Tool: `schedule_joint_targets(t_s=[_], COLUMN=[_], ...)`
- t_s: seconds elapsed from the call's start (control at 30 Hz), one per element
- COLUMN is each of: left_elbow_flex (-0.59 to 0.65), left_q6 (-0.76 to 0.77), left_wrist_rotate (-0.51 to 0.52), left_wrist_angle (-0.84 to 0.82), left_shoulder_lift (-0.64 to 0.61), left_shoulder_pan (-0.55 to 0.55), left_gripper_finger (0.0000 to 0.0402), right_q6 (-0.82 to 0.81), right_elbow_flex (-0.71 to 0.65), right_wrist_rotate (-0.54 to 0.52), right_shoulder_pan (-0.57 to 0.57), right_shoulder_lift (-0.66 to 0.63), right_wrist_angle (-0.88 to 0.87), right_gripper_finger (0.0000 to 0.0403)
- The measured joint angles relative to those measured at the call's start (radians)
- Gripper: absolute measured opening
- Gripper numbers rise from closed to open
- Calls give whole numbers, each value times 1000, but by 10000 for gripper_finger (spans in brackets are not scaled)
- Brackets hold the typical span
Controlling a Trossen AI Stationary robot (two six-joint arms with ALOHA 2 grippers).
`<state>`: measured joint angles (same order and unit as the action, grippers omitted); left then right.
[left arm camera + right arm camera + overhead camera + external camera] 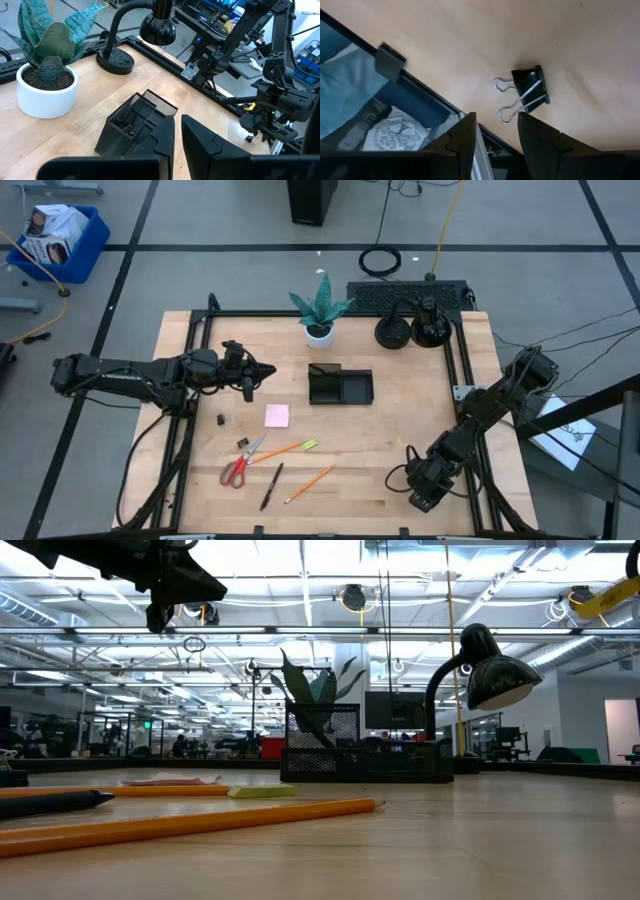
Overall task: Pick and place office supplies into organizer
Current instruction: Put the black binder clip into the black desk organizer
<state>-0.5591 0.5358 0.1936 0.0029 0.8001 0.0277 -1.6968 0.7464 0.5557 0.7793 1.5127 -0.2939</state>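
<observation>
Wooden table [400,430]: right end effector [495,131] parted above binder clip [530,92]; no legible writing.

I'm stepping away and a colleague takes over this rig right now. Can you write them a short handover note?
Left gripper: shut, holding nothing visible, raised over the table to the left of the organizer.
Right gripper: low at the table's near right corner, holding nothing; a binder clip lies on the wood just ahead of it.
Still on the table: pink sticky pad, scissors, yellow-green eraser, pencils, pen, small clips near the left side.
Done: some small dark items can be seen in the organizer.
Left: everything else still needs placing.
</observation>
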Motion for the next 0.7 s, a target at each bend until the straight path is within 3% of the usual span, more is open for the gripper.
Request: schedule_joint_targets(t_s=[0.7], left_elbow_flex=[0], left_q6=[-6], left_wrist_rotate=[0], left_wrist_angle=[-8], left_shoulder_lift=[0], left_shoulder_pan=[0], left_gripper_finger=[37], right_q6=[-17], right_elbow_flex=[0], right_wrist_rotate=[-6], right_shoulder_pan=[7], right_shoulder_lift=[24], right_wrist_angle=[-15], right_gripper_finger=[134])
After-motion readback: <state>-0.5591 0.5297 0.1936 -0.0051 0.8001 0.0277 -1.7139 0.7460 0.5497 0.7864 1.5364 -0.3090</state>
